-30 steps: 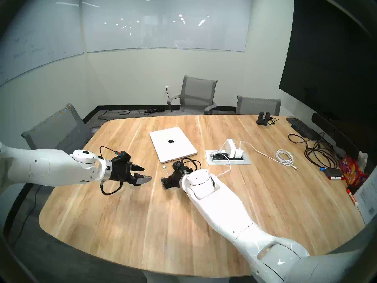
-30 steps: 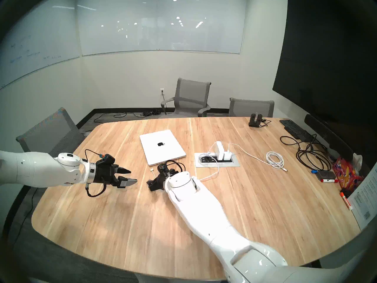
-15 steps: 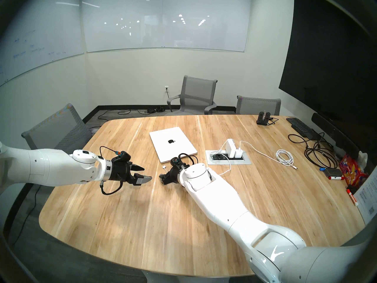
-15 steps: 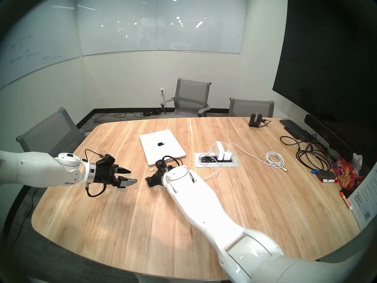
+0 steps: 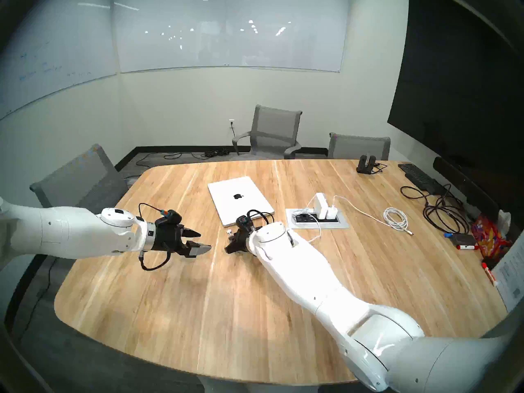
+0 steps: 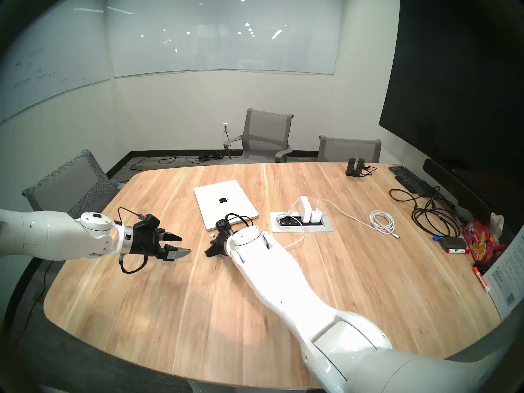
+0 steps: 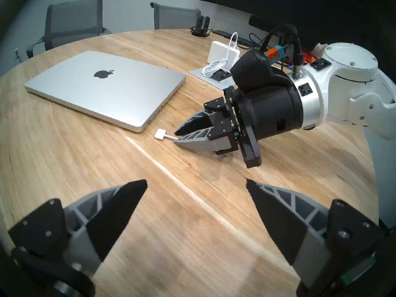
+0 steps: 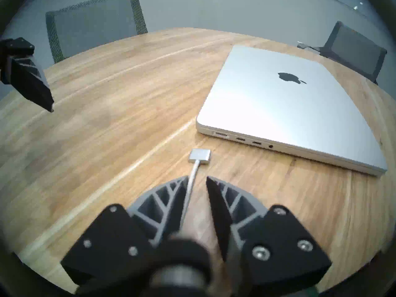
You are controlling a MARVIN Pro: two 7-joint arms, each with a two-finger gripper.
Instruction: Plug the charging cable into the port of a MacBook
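Note:
The silver MacBook (image 5: 241, 199) (image 8: 289, 105) lies shut on the wooden table, its row of slots facing my right gripper. The port (image 8: 221, 135) is the endmost slot, at the left. The charging cable's flat connector (image 8: 199, 156) (image 7: 160, 134) rests on the table just short of that edge. My right gripper (image 8: 197, 179) (image 7: 176, 136) is low over the table, and the white cord runs between its fingers. The cord lies against the left finger, with a gap still showing to the other. My left gripper (image 5: 205, 241) (image 7: 196, 183) hovers open and empty to the left.
A recessed power box (image 5: 317, 219) with white chargers (image 5: 320, 203) sits right of the laptop. Further right lie a coiled white cord (image 5: 395, 218), black cords (image 5: 442, 213), a keyboard (image 5: 419, 178) and markers. Chairs ring the table.
My right arm has moved forward and left toward the connector, and its jaws have narrowed around the cord. The left arm has not moved.

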